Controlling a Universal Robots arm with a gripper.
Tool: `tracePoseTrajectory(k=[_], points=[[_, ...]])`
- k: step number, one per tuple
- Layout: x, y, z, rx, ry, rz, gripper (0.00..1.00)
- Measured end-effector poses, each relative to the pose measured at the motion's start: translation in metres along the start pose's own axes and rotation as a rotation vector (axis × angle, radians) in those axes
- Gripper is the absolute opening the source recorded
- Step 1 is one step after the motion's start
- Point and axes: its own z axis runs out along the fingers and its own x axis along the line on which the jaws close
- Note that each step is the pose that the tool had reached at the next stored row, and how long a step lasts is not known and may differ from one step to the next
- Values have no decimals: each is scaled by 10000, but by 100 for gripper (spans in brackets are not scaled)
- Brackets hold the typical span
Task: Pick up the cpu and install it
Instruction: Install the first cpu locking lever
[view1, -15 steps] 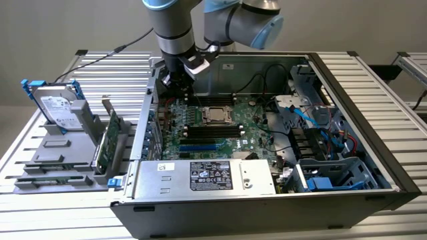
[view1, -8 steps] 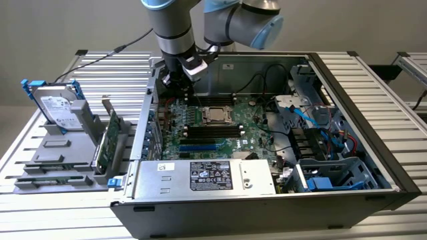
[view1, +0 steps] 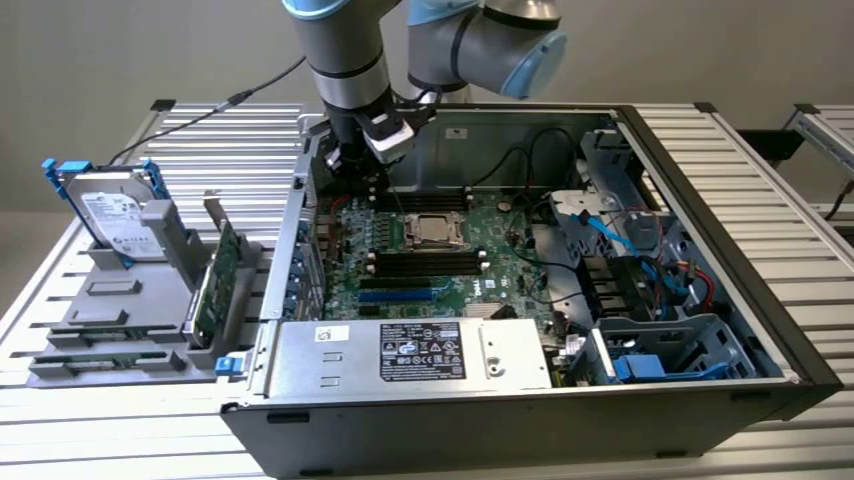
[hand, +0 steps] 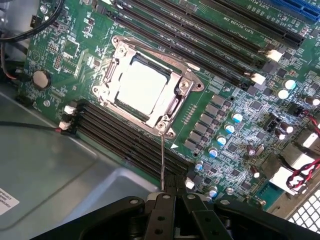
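Seating status: I read the pick as done. The cpu (view1: 434, 228) already lies in its socket, shiny top up.
Clock reference: hours are read on the exterior view, with the cpu as dial centre.
cpu: flat and square in the wrist view (hand: 141, 86), sitting level as far as I can see.
Socket frame (hand: 186, 85): metal frame surrounds the chip on all sides and looks lowered over its edges.
Gripper (view1: 366, 183): hangs at about 10 o'clock from the cpu, inside the case (view1: 694, 200), close above the motherboard (view1: 400, 270).
Fingers (hand: 159, 210): pressed together with no gap. They carry no chip.
Latch lever (hand: 162, 160): thin wire rod runs from a socket corner straight to the fingertips. I judge its tip is not pinched there.
Done: chip fetched and placed.
Left: lever stands away from the socket, not tucked flat, so I'd call the lock-down unfinished.
Power supply (view1: 414, 350): silver box at 6 o'clock, untouched.
Hard drive (view1: 114, 215): well apart at 9 o'clock, outside the case, parked in its grey stand.
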Motion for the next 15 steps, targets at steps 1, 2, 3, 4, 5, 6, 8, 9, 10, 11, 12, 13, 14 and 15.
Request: tracePoseTrajectory(k=[1,2,3,4,5,6,8,9,10,11,12,13,14,15], points=[[3,2,1,0,10,35,11],[6,3,2,5,21,65,11],[11,6,2,15,37,96,11],[15,8,3,33,51,120,11],[20,11,3,54,68,144,11],[25,14,3,79,86,166,11],[35,19,5,120,121,216,11],[40,22,7,134,139,246,11],[46,25,8,141,151,278,11],[53,29,8,143,158,306,11],[59,32,9,144,165,334,11],[66,36,10,143,174,360,11],[73,40,11,142,180,384,11],[80,44,13,140,187,407,11]])
